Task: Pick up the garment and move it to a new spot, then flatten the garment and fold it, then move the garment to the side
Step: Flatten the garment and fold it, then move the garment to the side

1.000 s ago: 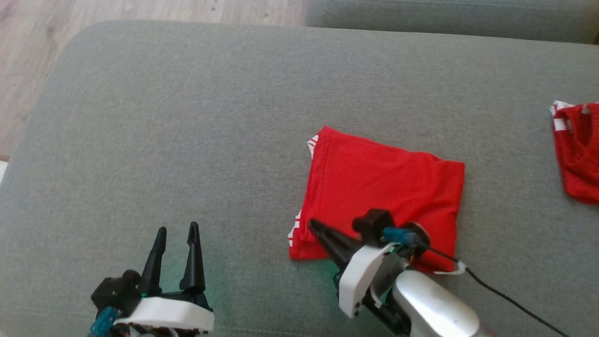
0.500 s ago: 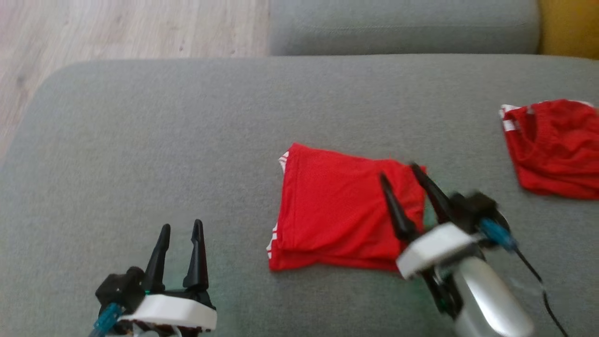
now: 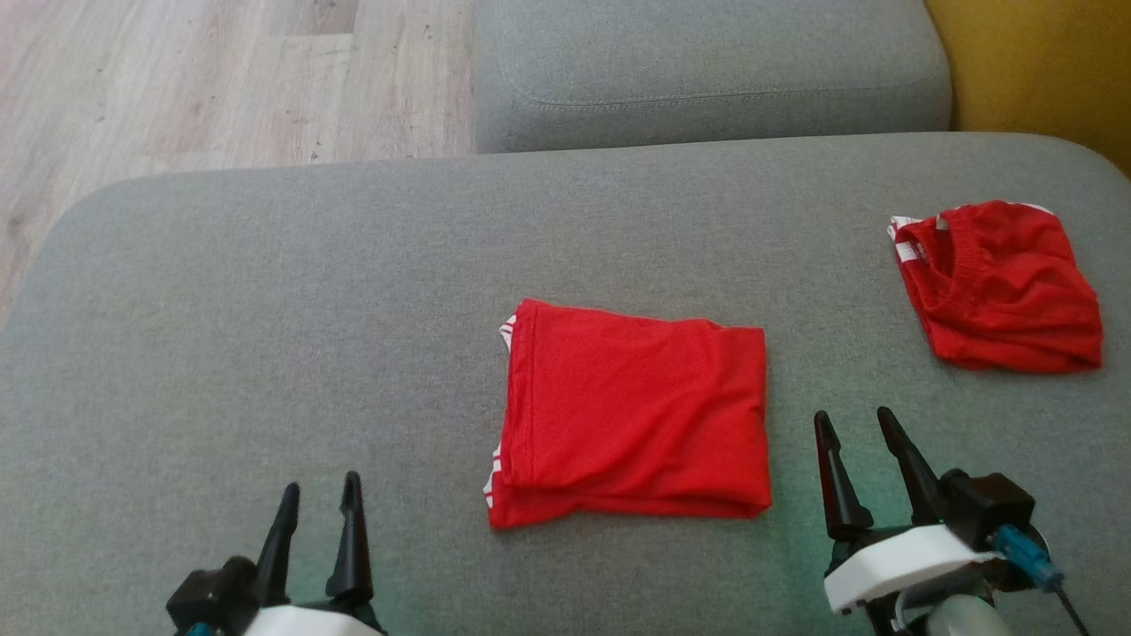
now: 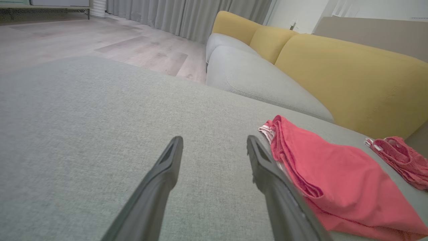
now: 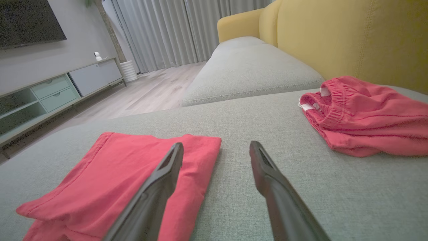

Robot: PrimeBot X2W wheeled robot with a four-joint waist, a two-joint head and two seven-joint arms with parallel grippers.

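Note:
The red garment [image 3: 632, 415] lies folded into a neat rectangle on the grey cushion [image 3: 265, 309], near its middle. It appears again at the right of the left wrist view [image 4: 337, 174] and at the lower left of the right wrist view [image 5: 110, 177]. My right gripper [image 3: 855, 422] stands open just right of the garment, apart from it, holding nothing. Well to the garment's left, my left gripper [image 3: 320, 493] is open and empty at the lower left.
A second red garment [image 3: 1003, 287], bunched with a white-striped waistband, lies at the cushion's right end [image 5: 364, 113]. Another grey cushion [image 3: 707, 71] and a yellow sofa back [image 3: 1034, 71] are behind. Wood floor [image 3: 177, 79] lies at the left.
My right gripper, which was closed above the folded garment's left part, opened and drew back to the right of it. The head camera tilted up, so the whole view shifted.

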